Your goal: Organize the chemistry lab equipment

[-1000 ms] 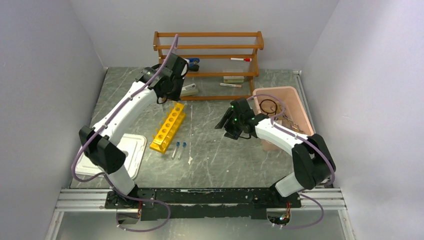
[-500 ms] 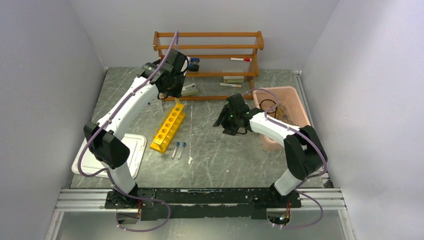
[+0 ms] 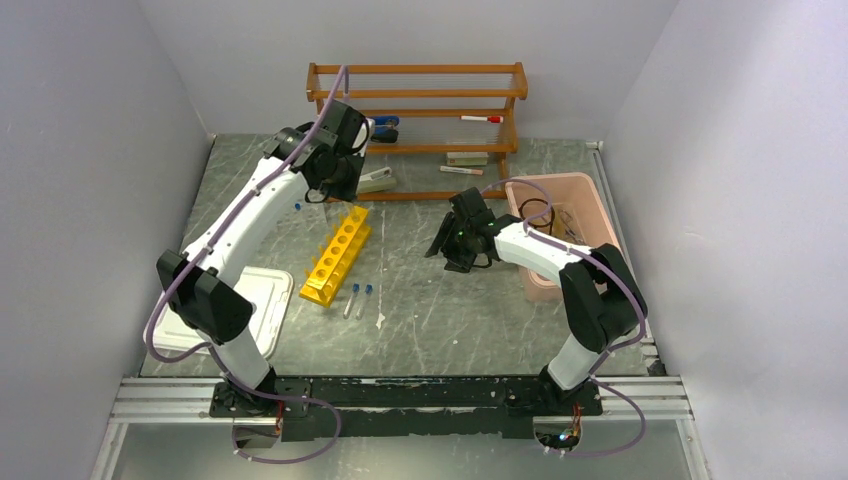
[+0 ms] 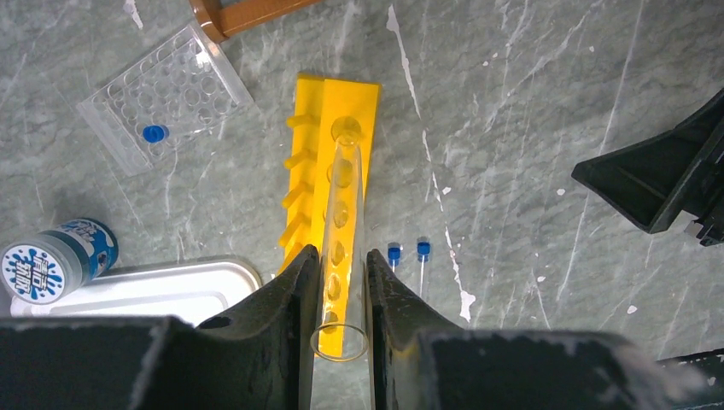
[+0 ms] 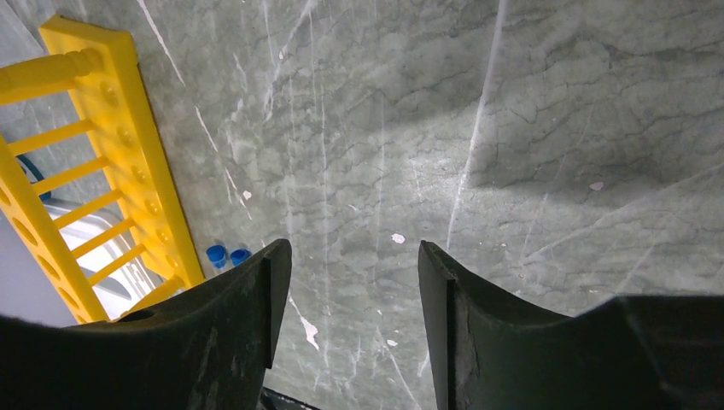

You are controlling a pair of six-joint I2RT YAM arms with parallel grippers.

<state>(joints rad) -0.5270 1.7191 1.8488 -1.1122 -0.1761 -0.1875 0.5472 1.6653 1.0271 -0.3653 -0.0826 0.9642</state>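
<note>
Currently left claw (image 4: 340, 254) clamps a clear glass test tube (image 4: 343, 196), rounded end down, over the yellow plastic holed rack (image 4: 364, 107) left of desk (image 3: 440, 320) centre, probably aiming for a hole; right claw (image 5: 352, 256) gapes empty mid-desk.

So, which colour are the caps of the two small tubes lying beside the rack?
Blue; the caps show best in the left wrist view.

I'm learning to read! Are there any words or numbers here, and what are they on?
Blue-and-white jar: print on its lid, too blurred to read.
Pale box on the wooden shelf: too small to read.
No other writing shows.
</note>
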